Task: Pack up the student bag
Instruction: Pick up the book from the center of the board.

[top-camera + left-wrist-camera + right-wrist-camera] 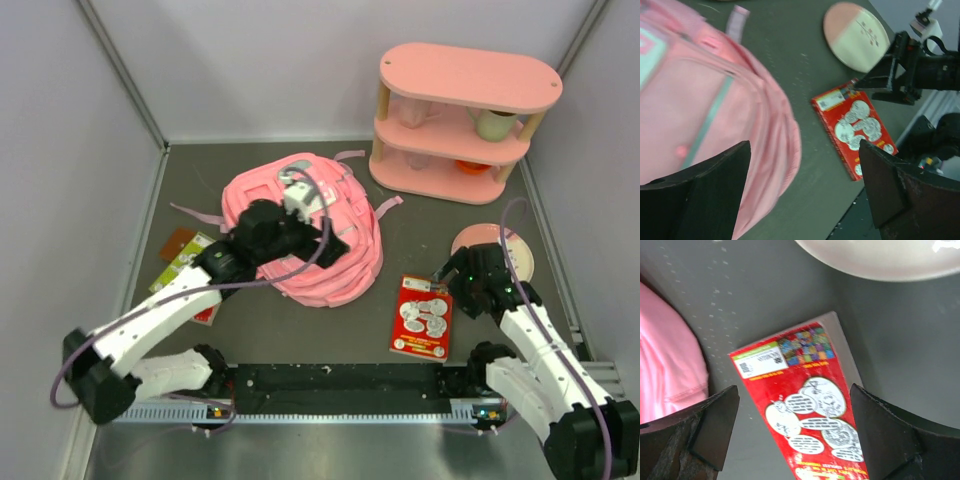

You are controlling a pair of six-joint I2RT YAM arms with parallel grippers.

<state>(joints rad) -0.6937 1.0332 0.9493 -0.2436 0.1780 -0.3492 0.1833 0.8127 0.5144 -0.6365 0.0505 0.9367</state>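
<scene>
- While my right gripper point(796, 426) hangs open, the red illustrated book point(807, 400) lies directly beneath, its long axis crossing my fingers' line.
- My left gripper point(805, 192), also open, hovers over the pink student bag point(352, 258), just left of that book.

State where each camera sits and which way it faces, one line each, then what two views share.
Top external: above and behind the bases, looking down on table, bag, shelf; both arms show.
Left wrist: over the bag, facing down toward the right arm; its open fingers show.
Right wrist: close over the book, facing down; its open fingers show.
Shared: both wrist views hold book, plate, bag.
</scene>
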